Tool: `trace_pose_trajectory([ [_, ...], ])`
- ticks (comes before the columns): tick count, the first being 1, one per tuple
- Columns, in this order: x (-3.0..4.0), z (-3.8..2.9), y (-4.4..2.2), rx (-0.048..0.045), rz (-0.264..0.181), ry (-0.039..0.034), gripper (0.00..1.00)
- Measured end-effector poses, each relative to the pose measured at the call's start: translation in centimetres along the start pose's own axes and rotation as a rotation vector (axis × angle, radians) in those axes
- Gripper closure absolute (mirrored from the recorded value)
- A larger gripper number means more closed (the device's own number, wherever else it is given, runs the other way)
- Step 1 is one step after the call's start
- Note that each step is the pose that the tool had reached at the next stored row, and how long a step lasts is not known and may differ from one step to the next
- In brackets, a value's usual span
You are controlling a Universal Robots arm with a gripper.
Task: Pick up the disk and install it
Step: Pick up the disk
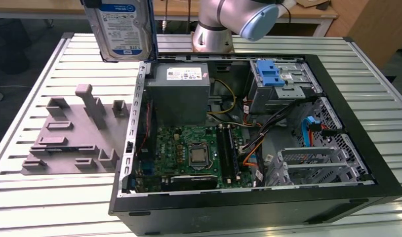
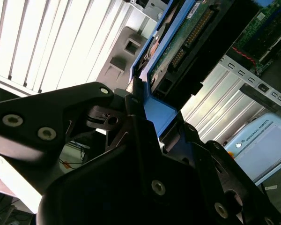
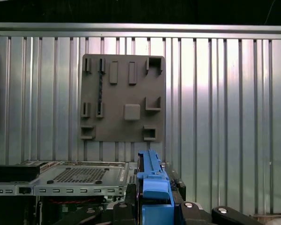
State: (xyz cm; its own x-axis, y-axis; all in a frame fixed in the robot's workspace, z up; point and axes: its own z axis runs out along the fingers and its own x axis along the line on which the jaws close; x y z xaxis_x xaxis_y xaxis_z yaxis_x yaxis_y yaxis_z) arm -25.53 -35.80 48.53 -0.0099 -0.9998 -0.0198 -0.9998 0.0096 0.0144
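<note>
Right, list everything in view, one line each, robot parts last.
disk: one, silver with blue carrier, held in the air, label facing the exterior camera
case: one, black, open, lying on the table
power supply: one, grey, inside the case
drive cage: one, metal with blue latch, inside the case, to the exterior view's right of the power supply
motherboard: one, green, on the case floor
plate: one, grey, with raised holders, on the table at the exterior view's left of the case
table: one, pale, slatted
arm: one, silver and blue, behind the case
gripper: one, black, shut on the disk's carrier
</note>
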Motion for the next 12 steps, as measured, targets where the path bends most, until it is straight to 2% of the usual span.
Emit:
trace_pose_trajectory([
  [12,0.00,0.00,-0.29,0.0000,0.000,0.0000,0.64],
])
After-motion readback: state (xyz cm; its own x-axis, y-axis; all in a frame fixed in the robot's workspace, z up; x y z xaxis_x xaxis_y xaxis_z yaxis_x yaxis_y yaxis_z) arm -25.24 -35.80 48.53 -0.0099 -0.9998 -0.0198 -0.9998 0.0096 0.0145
